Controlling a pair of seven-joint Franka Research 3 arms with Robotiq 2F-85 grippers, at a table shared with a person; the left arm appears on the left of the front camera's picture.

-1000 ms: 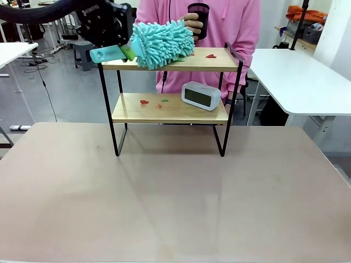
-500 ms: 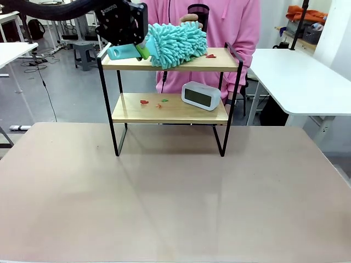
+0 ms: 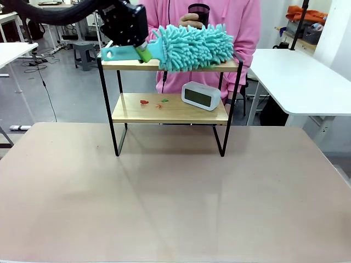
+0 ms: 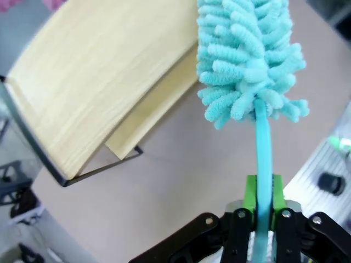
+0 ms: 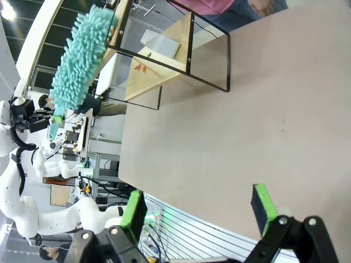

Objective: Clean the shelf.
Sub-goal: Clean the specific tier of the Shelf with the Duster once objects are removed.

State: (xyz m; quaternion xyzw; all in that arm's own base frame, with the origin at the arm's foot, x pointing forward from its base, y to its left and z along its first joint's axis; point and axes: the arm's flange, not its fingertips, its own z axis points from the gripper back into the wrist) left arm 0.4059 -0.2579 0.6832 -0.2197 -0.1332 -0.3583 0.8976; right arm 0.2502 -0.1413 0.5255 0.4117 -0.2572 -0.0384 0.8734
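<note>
Shelf (image 3: 137, 114) is standing at the far side of the table (image 3: 175, 192), with its two wooden boards facing the front camera. A person is standing just behind it, holding a dark cup (image 3: 198, 12) above the top board. A fluffy turquoise duster (image 3: 192, 46) is lying along the right part of the top board. Its head is reaching the shelf's right end and hiding whatever is lying under it. On the lower board a small white clock (image 3: 201, 95) is sitting toward the right, and red and green scraps (image 3: 144, 101) are lying to its left.

The top board looks to be the one being wiped, and the lower board is not yet cleaned. The next move probably calls for carrying the duster head off the shelf's right edge so any scraps go with it. After that the head would need bringing down between the boards. That gap is low and framed by thin black legs, so it will want a flat approach that is careful of the clock.

The left gripper (image 3: 141, 52) is hanging at the shelf's upper left corner, with its green pads (image 4: 250, 192) clamping tight on the duster's thin handle (image 4: 263, 148). The right gripper (image 5: 200, 211) is hovering well away from the shelf, over the near part of the table, with its fingers spread wide and nothing between them.
</note>
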